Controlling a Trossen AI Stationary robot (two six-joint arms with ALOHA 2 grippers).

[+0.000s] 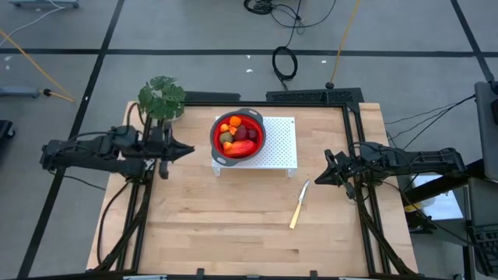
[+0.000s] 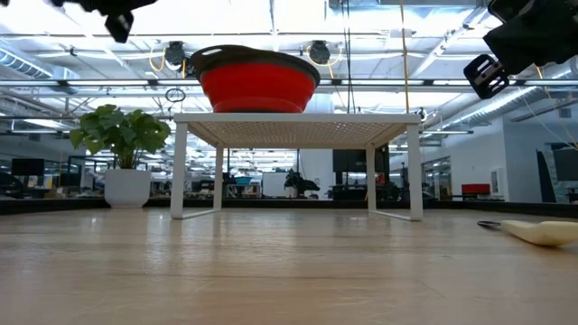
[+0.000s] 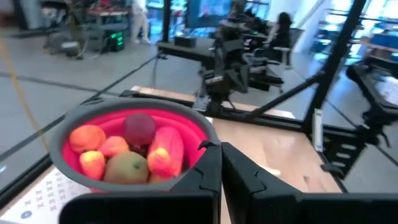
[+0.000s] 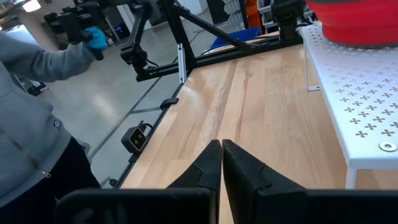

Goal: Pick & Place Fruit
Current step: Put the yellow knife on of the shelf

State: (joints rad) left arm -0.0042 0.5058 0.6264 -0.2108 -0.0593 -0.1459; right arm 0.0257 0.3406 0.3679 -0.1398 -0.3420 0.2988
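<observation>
Here fruit (image 1: 237, 134) lies between both shut hands.

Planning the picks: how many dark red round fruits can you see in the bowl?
2 visible: two dark red round fruits sit at the back of the red bowl, behind the elongated piece. Others may be hidden.

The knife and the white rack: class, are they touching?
Apart. The high view shows bare wood between the knife and the white rack.
</observation>
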